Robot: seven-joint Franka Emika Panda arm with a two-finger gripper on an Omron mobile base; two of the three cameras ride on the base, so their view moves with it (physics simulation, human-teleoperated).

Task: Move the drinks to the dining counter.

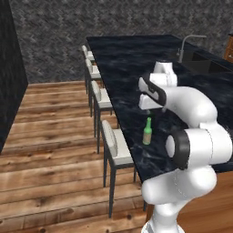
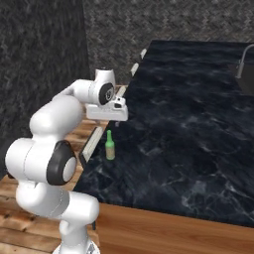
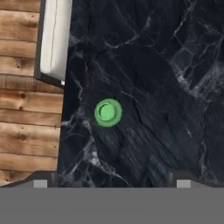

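Note:
A slim green drink bottle (image 1: pixel 147 132) stands upright on the dining counter (image 1: pixel 123 63), close to the edge on the stool side. From the right base view the bottle (image 2: pixel 110 146) is directly under my hand. My gripper (image 1: pixel 151 105) hangs a short way above the bottle, pointing down and apart from it. In the hand view I look straight down on the bottle's round green cap (image 3: pixel 108 112) against the black marble (image 3: pixel 166 65). My gripper (image 3: pixel 111 181) is open, with its tips wide apart and nothing between them.
White-seated stools (image 1: pixel 116 148) line the counter's left edge, and one seat (image 3: pixel 54 39) is in the hand view. A faucet (image 1: pixel 184 45) and sink (image 1: pixel 209 63) sit at the far right of the counter. Wooden floor lies to the left.

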